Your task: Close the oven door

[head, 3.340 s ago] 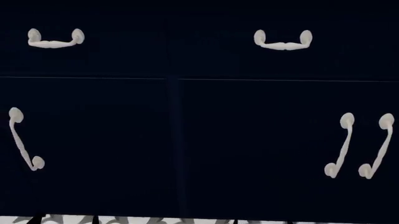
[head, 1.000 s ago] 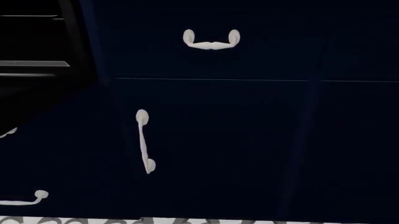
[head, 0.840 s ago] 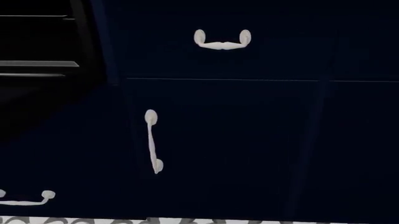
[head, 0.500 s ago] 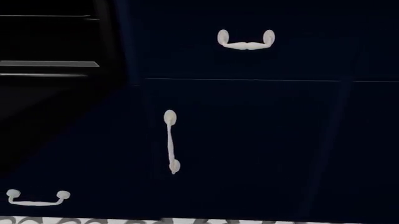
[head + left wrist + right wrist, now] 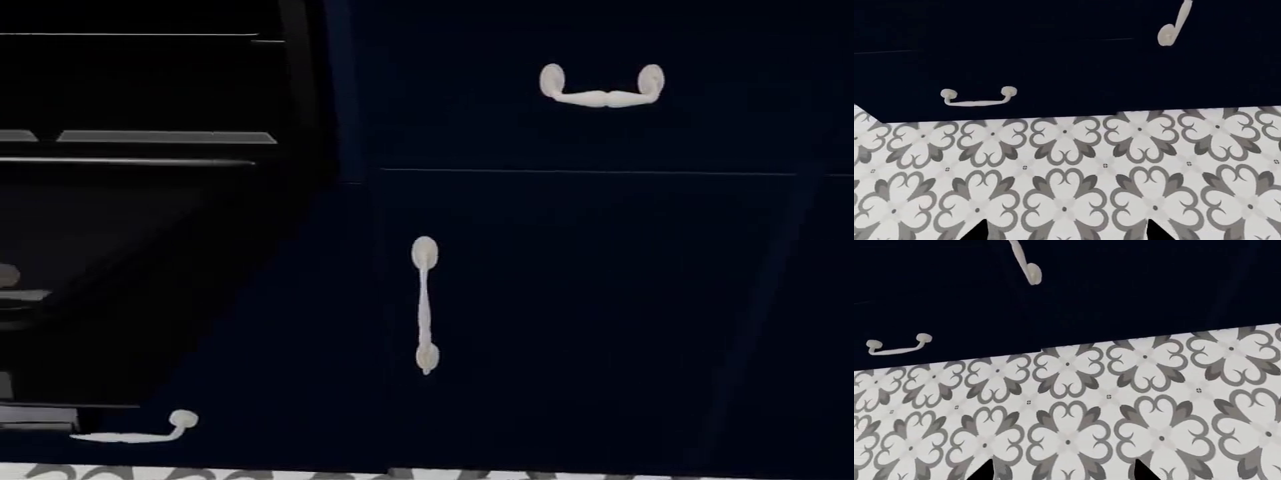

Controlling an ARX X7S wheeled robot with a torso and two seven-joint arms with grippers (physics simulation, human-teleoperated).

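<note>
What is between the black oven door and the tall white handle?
In the head view, only plain navy cabinet front lies between the oven door and the upright white handle; nothing else sits there.

The head camera faces the navy cabinet fronts (image 5: pixel 587 300) close up. Both wrist cameras look down at the patterned floor (image 5: pixel 1067 180), sharing the cabinets' base

Only the black, pointed fingertips of the left gripper (image 5: pixel 1061 234) and the right gripper (image 5: pixel 1062 471) are visible.

Patterned grey-and-white tile floor (image 5: pixel 1067 175) meets the navy cabinet base (image 5: pixel 1054 95).
</note>
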